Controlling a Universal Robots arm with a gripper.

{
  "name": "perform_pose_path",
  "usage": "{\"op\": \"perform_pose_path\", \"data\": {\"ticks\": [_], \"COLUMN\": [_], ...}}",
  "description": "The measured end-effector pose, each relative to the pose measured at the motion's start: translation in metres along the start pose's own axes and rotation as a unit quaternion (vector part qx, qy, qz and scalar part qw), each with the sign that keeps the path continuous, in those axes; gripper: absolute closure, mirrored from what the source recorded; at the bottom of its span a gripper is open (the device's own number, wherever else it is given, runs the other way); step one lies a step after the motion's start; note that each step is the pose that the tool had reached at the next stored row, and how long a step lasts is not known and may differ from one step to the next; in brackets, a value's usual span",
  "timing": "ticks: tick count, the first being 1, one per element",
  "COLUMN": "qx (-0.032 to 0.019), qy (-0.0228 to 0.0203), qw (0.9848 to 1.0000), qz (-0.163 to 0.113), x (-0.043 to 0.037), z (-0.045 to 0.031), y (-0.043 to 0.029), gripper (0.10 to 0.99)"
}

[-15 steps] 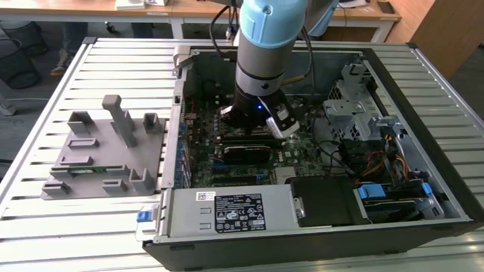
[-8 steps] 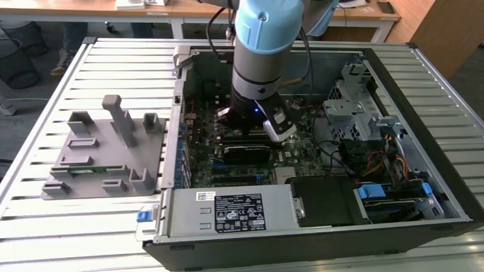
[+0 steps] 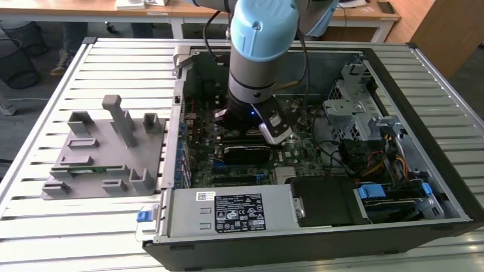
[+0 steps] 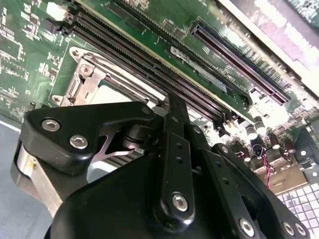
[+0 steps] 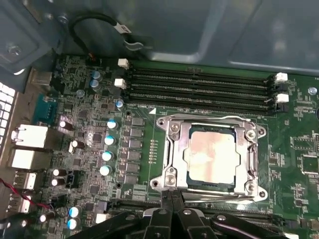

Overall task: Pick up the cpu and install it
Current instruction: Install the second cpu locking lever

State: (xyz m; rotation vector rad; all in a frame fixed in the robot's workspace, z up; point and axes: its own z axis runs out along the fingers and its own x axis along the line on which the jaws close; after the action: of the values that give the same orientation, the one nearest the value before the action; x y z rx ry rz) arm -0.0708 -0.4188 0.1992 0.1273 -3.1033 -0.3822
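Item one: the end effector. In the first wrist view we find its two black fingers pressed together with nothing between them, their tips just at the edge of the metal socket frame. In the second wrist view we note the same end effector above the memory slots.

Item two: the cpu, a silvery square plate. We record it seated flat inside the socket frame on the green motherboard, beside the four long black memory slots.

Item three: the arm, pale blue and grey, reaching down into the open computer case in the exterior view.

Item four: a grey fixture on the slatted worktop, at the exterior view's left of the case, well apart from the arm.
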Motion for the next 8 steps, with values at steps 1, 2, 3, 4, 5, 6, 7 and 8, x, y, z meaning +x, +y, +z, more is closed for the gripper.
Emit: {"op": "perform_pose_path", "data": {"ticks": [1,2,3,4,5,6,7,8], "qx": [-0.0033,-0.0064,-0.0092,-0.0110,-0.0122,-0.0129,-0.0135,-0.0140], "qy": [-0.0003,-0.0006,-0.0008,-0.0010,-0.0011,-0.0012,-0.0012,-0.0012], "qw": [1.0000,1.0000,1.0000,0.9999,0.9999,0.9999,0.9999,0.9999], "qz": [0.000,0.000,0.000,0.000,0.000,0.000,0.000,0.000], "x": [0.0006,0.0011,0.0017,0.0023,0.0028,0.0032,0.0036,0.0038], "z": [0.0000,0.0000,0.0001,0.0001,0.0001,0.0003,0.0004,0.0006], "y": [-0.0005,-0.0010,-0.0016,-0.0022,-0.0029,-0.0035,-0.0041,-0.0045], "gripper": [0.976,0.976,0.976,0.976,0.976,0.976,0.976,0.976]}}
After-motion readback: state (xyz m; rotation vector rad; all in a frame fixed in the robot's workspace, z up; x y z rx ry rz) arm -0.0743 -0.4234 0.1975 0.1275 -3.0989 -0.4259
